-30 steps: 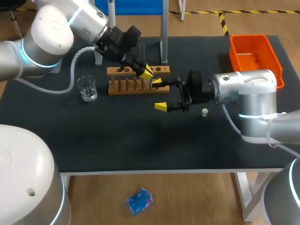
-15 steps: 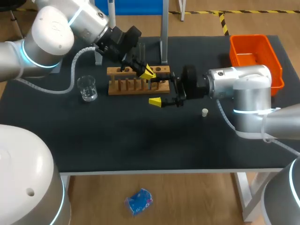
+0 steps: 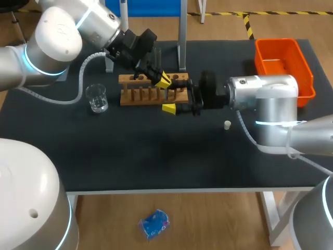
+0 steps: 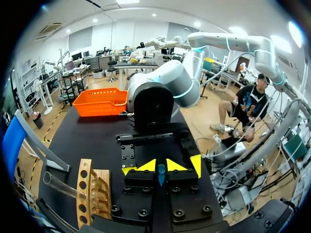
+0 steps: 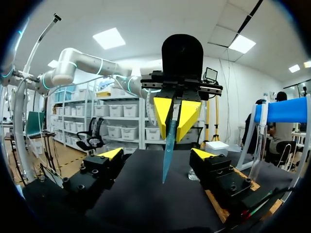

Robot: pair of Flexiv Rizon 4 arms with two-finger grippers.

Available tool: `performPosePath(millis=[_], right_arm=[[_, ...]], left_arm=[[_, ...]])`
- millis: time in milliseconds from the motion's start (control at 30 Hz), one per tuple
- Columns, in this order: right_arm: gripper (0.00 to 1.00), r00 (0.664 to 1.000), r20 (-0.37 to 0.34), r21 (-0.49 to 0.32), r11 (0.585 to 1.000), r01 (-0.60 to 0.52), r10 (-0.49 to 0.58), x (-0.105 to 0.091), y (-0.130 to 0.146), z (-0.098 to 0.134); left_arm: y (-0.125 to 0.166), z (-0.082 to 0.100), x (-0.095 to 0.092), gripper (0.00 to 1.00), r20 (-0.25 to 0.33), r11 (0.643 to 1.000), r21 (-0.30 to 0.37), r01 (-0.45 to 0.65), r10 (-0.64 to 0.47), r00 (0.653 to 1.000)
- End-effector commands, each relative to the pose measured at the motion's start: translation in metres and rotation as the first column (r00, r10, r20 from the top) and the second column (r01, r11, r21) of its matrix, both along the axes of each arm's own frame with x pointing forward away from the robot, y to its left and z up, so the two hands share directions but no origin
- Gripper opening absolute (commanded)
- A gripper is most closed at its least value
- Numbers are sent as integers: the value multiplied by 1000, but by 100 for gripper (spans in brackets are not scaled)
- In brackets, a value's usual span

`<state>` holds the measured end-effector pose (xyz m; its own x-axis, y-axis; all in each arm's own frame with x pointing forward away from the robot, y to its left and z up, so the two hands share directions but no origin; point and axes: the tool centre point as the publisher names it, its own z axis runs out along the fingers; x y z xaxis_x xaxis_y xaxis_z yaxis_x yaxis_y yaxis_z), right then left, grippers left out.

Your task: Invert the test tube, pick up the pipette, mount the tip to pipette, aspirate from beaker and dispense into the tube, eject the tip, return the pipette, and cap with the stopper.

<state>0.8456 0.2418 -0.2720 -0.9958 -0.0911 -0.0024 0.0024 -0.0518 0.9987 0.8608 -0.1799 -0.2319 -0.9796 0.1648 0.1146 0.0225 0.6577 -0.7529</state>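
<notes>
right hand (image 3: 171,99) has slid left to the wooden rack's (image 3: 151,95) right end, fingers spread wide. left hand (image 4: 161,165), over the rack, clamps a blue pipette (image 5: 168,145) pointing down ahead of them. bare tabletop (image 3: 156,151) lies nearer; stopper (image 3: 227,124) sits right.

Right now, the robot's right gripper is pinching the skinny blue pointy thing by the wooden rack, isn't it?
Not quite. It is the left gripper that pinches the thin blue pointed plastic tip by the brown wooden rack. The right wrist view shows it: the right gripper stands open, its yellow-tipped fingers wide apart on either side, not touching the tip.
</notes>
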Motion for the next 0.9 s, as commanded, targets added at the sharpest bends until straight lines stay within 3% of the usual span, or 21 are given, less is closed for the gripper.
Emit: performPosePath(millis=[33,267,567,667,800,833,867,900], right_arm=[[45,1000,0,12,1000,3,-3,-1,-1,0],[27,1000,-3,25,1000,4,-4,-1,-2,0],[24,1000,-6,33,999,2,-1,-2,-1,0],[0,1000,-7,34,999,0,0,-2,0,1],[0,1000,-8,30,1000,-2,2,-2,1,1],[0,1000,-8,29,1000,-3,3,-2,1,0],[0,1000,-8,27,1000,-4,4,-2,1,0],[0,1000,-7,26,1000,-4,4,-2,1,0]], left_arm=[[0,1,0,0,-2,1000,3,0,0,1000],[0,1,0,0,-2,1000,3,0,0,1000],[0,1,0,0,-2,1000,3,0,0,1000],[0,1,0,0,-2,1000,3,0,0,1000],[0,1,0,0,-2,1000,3,0,0,1000],[0,1,0,90,-2,1000,3,0,0,1000],[0,1,0,100,-2,1000,3,0,0,1000],[0,1,0,100,-2,1000,3,0,0,1000]])
